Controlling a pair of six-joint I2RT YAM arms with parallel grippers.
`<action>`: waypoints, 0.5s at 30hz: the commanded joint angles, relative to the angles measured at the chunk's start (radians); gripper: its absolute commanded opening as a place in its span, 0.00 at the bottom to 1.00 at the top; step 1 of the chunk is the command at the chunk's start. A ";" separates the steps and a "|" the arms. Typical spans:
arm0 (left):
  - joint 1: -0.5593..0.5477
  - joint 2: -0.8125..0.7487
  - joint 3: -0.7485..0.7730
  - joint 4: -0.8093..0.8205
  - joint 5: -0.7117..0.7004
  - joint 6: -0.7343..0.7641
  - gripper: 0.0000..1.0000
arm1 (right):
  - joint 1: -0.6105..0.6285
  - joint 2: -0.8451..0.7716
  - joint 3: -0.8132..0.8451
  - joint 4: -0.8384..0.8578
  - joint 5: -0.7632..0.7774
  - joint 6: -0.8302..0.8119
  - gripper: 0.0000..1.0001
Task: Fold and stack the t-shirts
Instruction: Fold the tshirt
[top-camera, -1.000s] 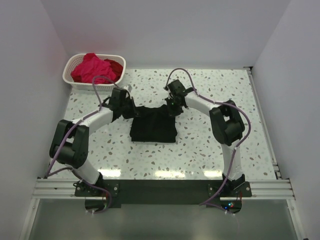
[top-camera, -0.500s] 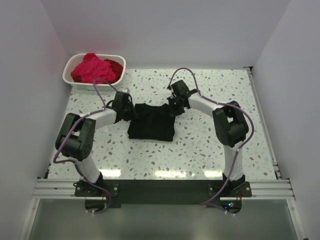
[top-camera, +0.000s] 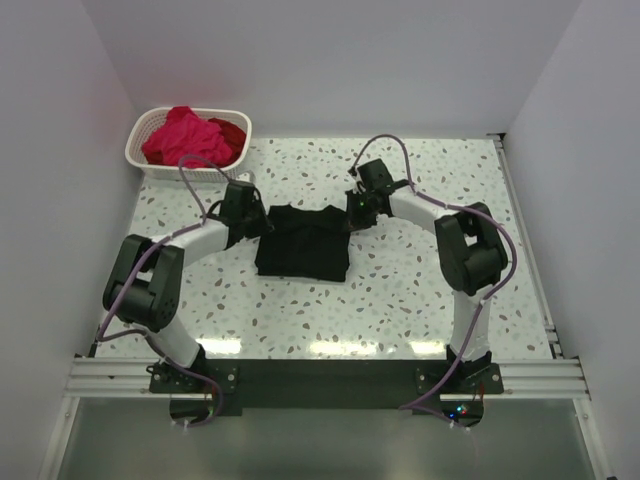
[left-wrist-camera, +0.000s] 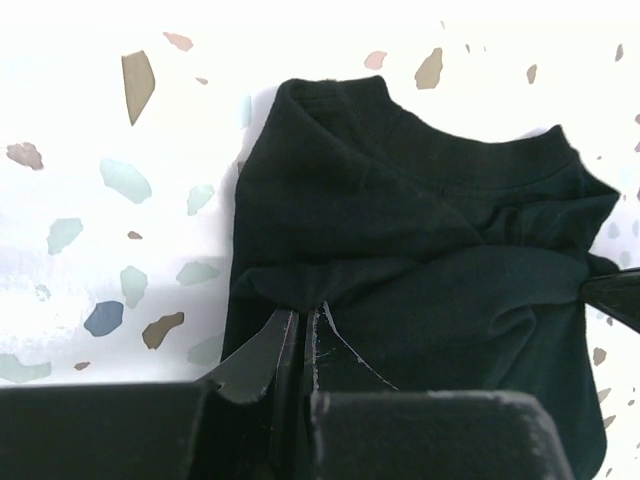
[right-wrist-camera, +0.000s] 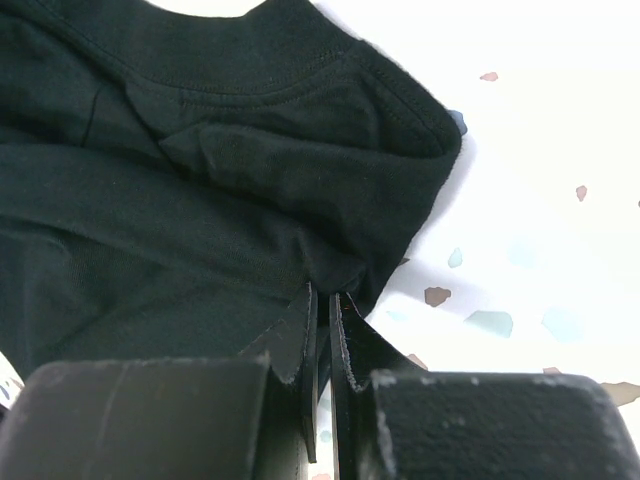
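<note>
The black t-shirt (top-camera: 302, 245) lies folded into a rough rectangle in the middle of the table, collar towards the far side. My left gripper (top-camera: 264, 224) is shut on its far left edge; in the left wrist view the closed gripper (left-wrist-camera: 305, 312) pinches a fold of the black cloth (left-wrist-camera: 420, 240). My right gripper (top-camera: 352, 212) is shut on the far right corner; in the right wrist view the gripper (right-wrist-camera: 322, 296) pinches the cloth (right-wrist-camera: 200, 200) just below the collar. The magenta-pink shirt (top-camera: 180, 135) and the deep red shirt (top-camera: 232, 133) lie bunched in the basket.
The white lattice basket (top-camera: 136, 152) stands at the far left corner of the speckled table (top-camera: 420, 290). White walls close in the left, far and right sides. Both arms reach inward over the table's middle.
Both grippers have moved a little, holding the black t-shirt. The shirt has shifted slightly away and to the left, and the right arm's elbow has swung outward.
</note>
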 joint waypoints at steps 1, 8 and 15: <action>0.012 -0.046 -0.005 0.056 -0.078 0.024 0.00 | -0.011 -0.059 0.003 0.033 0.025 0.004 0.00; 0.012 -0.075 -0.041 0.109 -0.069 0.015 0.00 | -0.012 -0.107 -0.023 0.082 0.011 -0.004 0.00; 0.012 0.006 0.015 0.149 -0.064 0.038 0.00 | -0.022 -0.046 0.036 0.085 0.011 -0.007 0.00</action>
